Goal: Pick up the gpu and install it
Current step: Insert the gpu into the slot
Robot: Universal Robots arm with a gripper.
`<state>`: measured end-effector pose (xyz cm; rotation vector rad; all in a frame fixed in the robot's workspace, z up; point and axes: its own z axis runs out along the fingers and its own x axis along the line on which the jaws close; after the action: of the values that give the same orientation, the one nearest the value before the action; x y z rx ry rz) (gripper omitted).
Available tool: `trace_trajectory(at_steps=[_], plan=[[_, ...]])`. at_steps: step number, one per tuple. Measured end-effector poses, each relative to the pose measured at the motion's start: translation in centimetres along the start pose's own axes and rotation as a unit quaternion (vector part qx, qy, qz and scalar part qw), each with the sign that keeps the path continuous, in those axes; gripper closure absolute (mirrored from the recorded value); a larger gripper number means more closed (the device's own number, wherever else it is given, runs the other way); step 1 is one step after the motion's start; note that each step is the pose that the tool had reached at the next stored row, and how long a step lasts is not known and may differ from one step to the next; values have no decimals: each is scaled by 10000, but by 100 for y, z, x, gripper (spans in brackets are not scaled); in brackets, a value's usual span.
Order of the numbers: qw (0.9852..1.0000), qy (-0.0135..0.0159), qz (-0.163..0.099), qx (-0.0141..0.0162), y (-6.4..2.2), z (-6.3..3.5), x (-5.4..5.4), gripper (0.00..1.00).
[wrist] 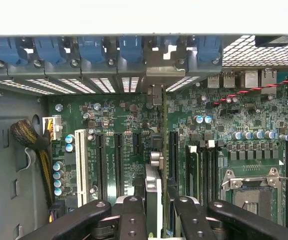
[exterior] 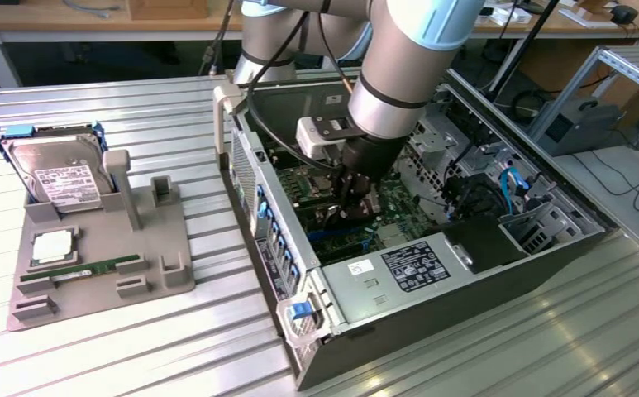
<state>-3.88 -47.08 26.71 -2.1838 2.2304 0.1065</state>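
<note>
Two holders sit on the slatted bench (exterior: 98, 107): an open computer case (exterior: 496, 273) lying toward the bench edge at the exterior view's right, and a grey fixture tray (exterior: 154, 248) near the opposite edge. Inside the case lies the green motherboard (wrist: 263, 115). The tray holds a hard drive (exterior: 60, 178) upright at its back, a square processor chip (exterior: 52, 246) lying flat, and a green memory stick (exterior: 97, 268) along its front. The end effector (wrist: 156, 220) reaches into the case, its fingers (wrist: 134, 215) pinching the gpu (wrist: 153, 190). The card stands edge-on over the motherboard between two long black slots, its silver bracket (wrist: 159, 75) at the case's slotted rear wall.
</note>
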Motion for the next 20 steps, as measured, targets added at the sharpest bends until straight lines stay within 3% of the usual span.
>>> trace_trajectory(at_steps=[9,13,20], plan=[[10000,0,4,0,-45,8,-1,73],[9998,-6,187,10,-34,33,-4,73],[9998,-6,187,10,63,49,-1,73]])
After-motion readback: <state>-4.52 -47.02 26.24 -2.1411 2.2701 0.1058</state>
